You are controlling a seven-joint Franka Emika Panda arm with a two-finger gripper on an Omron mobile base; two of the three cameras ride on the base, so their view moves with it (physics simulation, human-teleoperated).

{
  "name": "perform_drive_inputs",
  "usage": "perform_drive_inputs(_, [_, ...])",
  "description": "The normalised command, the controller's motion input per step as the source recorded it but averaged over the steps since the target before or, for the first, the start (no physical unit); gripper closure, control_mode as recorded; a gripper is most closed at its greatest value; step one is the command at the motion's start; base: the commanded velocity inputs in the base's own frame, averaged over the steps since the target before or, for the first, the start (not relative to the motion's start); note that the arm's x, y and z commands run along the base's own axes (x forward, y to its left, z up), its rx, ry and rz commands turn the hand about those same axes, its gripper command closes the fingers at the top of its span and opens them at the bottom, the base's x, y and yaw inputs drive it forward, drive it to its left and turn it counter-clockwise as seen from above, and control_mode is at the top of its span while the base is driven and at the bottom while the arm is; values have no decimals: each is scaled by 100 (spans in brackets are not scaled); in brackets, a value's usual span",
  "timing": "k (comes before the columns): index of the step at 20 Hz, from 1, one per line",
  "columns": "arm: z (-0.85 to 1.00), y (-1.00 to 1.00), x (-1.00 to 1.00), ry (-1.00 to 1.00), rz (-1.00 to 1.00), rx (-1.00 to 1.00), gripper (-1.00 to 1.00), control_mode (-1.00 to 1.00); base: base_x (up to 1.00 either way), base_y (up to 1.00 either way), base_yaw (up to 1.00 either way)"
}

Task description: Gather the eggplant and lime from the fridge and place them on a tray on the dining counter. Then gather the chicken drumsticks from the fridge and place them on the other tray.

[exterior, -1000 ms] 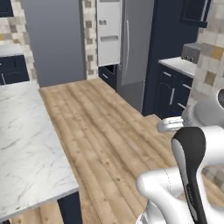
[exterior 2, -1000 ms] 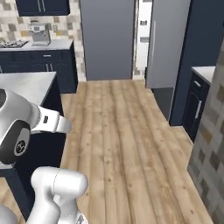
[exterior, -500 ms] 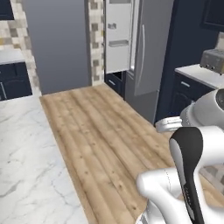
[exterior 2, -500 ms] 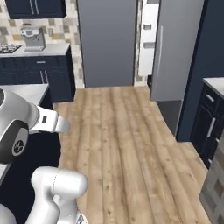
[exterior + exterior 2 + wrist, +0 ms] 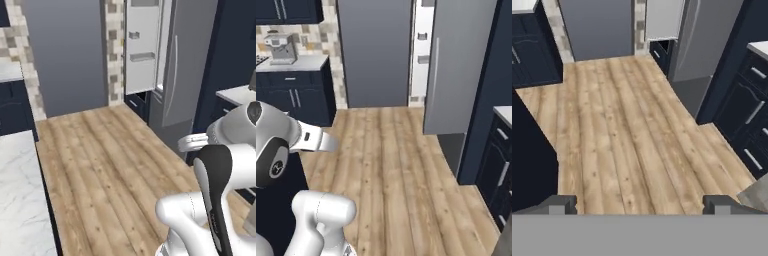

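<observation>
The grey fridge (image 5: pixel 186 70) stands ahead on the right, one door swung open so that its white inner shelves (image 5: pixel 142 46) face me. It also appears in the right base view as the fridge (image 5: pixel 460 65) and at the top of the hand view as the fridge (image 5: pixel 704 35). My gripper (image 5: pixel 641 205) is open, its two dark fingertips (image 5: pixel 562 204) wide apart over bare wooden floor, with nothing between them. The eggplant, lime, chicken drumsticks and trays are out of view.
A white marble counter (image 5: pixel 20 200) runs along the left. Dark blue cabinets (image 5: pixel 747 110) line the right beside the fridge, and more (image 5: pixel 291 95) stand at the back left under a coffee machine (image 5: pixel 282 47). Wooden floor (image 5: pixel 110 165) stretches up to the fridge.
The whole picture has shifted: the base has driven toward the fridge, which now looks larger and nearer. The gripper stays open.
</observation>
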Motion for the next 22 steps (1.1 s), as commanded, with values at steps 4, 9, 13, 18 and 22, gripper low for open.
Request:
perform_drive_inputs(4, [0, 0, 0, 0, 0, 0, -100, 100, 100, -15, 0])
perform_drive_inputs(9, [0, 0, 0, 0, 0, 0, -100, 100, 100, 0, -12])
perform_drive_inputs(13, [0, 0, 0, 0, 0, 0, -100, 100, 100, 9, -37])
perform_drive_inputs(18, [0, 0, 0, 0, 0, 0, -100, 100, 100, 48, -42])
perform_drive_inputs(22, [0, 0, 0, 0, 0, 0, -100, 100, 96, 67, -42])
